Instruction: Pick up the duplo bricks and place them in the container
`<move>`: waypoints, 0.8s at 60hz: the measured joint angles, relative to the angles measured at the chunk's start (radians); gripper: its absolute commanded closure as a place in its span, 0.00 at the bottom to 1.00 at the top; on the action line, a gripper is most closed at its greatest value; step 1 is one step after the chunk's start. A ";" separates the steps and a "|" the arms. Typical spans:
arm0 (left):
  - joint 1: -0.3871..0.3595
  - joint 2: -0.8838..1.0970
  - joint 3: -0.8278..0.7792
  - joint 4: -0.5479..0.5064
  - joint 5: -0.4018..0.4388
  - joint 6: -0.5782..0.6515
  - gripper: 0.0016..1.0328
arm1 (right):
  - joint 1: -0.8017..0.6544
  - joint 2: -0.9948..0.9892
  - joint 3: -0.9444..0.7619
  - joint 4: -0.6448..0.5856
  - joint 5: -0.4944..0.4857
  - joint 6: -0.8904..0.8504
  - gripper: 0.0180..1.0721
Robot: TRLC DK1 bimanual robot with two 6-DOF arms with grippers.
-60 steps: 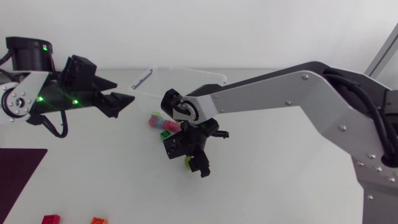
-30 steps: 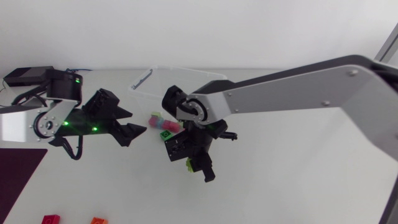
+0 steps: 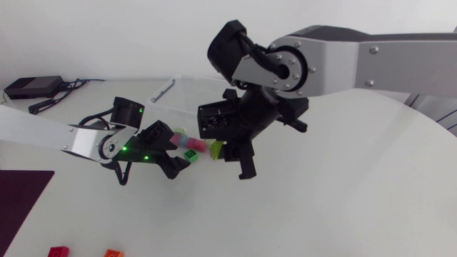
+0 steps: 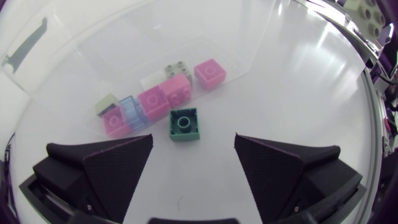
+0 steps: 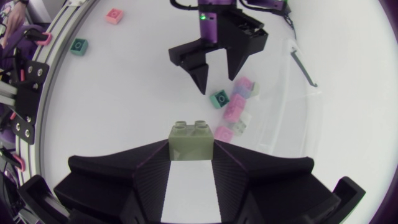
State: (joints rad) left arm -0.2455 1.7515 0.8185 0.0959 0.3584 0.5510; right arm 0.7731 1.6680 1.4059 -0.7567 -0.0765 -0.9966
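My right gripper [image 3: 227, 153] hangs above the table's middle, shut on a pale olive brick [image 3: 216, 148]; in the right wrist view that brick [image 5: 191, 142] stands upright between the fingers. My left gripper [image 3: 177, 150] is open, low over a green brick [image 4: 185, 123] that lies just ahead of its fingers. Behind the green brick, pink, clear and pale bricks [image 4: 163, 98] are bunched at the edge of the clear container [image 4: 112, 43]. I cannot tell whether the green brick lies inside it.
A red brick [image 3: 58, 250] and an orange brick [image 3: 111, 253] lie at the front edge beside a dark mat [image 3: 21, 200]. A pink brick [image 5: 114, 15] and a teal one [image 5: 78, 46] lie apart on the table.
My right gripper has closed on the olive brick and lifted it off the table. My left arm has swung right and down to the brick pile, still open.
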 measured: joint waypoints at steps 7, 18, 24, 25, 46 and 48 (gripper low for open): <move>0.000 0.074 0.061 0.014 0.000 0.000 0.11 | -0.040 -0.014 0.001 0.051 -0.034 0.029 0.84; 0.000 0.161 0.113 0.020 -0.003 0.000 0.11 | -0.126 -0.030 0.027 0.184 -0.077 0.101 0.84; -0.002 0.193 0.131 0.023 -0.020 -0.001 0.11 | -0.173 -0.030 0.050 0.236 -0.087 0.134 0.84; -0.002 0.198 0.134 0.023 -0.020 -0.001 0.11 | -0.182 -0.030 0.054 0.243 -0.089 0.138 0.84; -0.029 0.250 0.192 0.023 -0.025 -0.017 0.13 | -0.266 0.082 0.104 0.398 -0.087 0.202 0.83; -0.031 0.254 0.197 0.023 -0.027 -0.019 0.17 | -0.271 0.099 0.109 0.403 -0.087 0.205 0.79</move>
State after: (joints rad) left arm -0.2768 2.0060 1.0157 0.1192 0.3313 0.5316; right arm 0.5022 1.7672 1.5150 -0.3538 -0.1631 -0.7914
